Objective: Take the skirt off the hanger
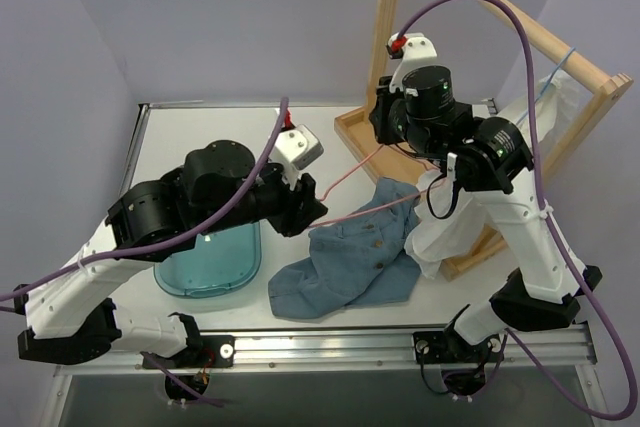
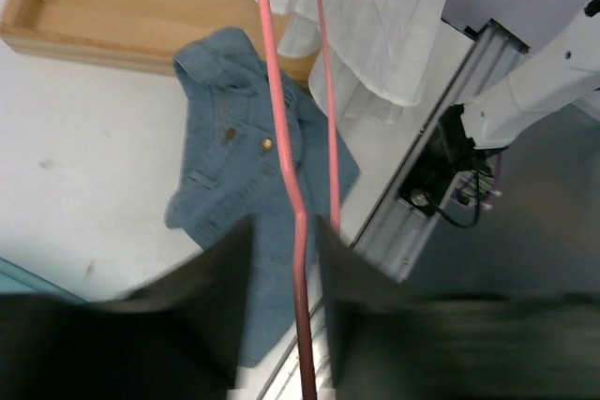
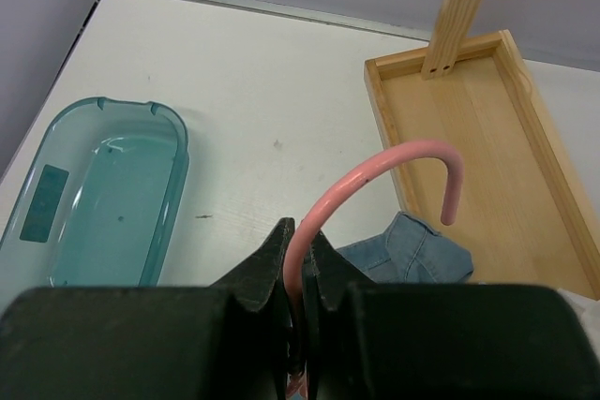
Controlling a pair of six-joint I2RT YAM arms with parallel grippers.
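the wooden rack (image 1: pixel 520 19) stands at two o'clock on the table (image 1: pixel 200 132). a white garment hangs there on a hanger (image 1: pixel 557 69), untouched. the denim skirt (image 1: pixel 350 257) lies at centre. the right gripper (image 3: pixel 298 231) is clamped on the pink hanger (image 3: pixel 394 152); the left gripper (image 2: pixel 281 227) straddles its wire, jaws apart. likely the skirt step is done; next, close the left gripper on the pink hanger and let go with the right.

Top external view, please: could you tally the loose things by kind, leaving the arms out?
Garments: 2 (denim skirt, white garment)
Hangers: 2 (pink hanger, light-blue hanger)
Tubs: 1 (teal tub)
Racks: 1 (wooden rack)
Total: 6
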